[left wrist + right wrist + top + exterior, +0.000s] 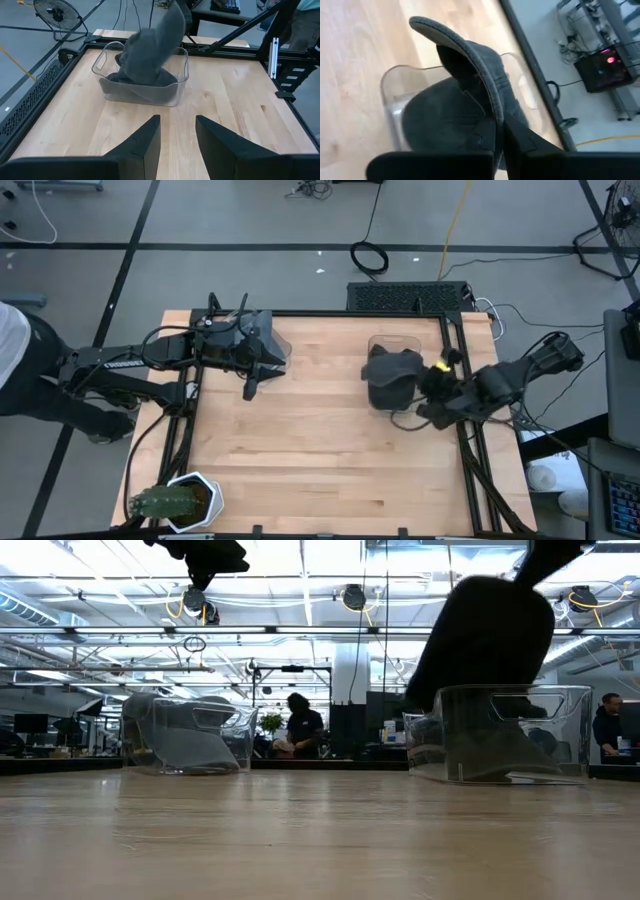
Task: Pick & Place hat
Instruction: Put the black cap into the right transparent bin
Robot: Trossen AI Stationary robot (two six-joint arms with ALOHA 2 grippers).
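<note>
Tabletop bin (378, 345), hat (470, 65) between right fingers (520, 137)

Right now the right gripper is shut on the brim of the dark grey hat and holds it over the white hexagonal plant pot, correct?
Not quite. The right gripper is shut on the dark grey hat, but it holds it over the clear plastic bin at the table's right, as the high view shows. The white hexagonal plant pot sits at the near left corner, far from it.

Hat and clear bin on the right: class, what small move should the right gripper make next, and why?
Probably lower a little, then open. The right gripper is shut on the hat, which hangs partly inside the clear bin but rises above its rim.
</note>
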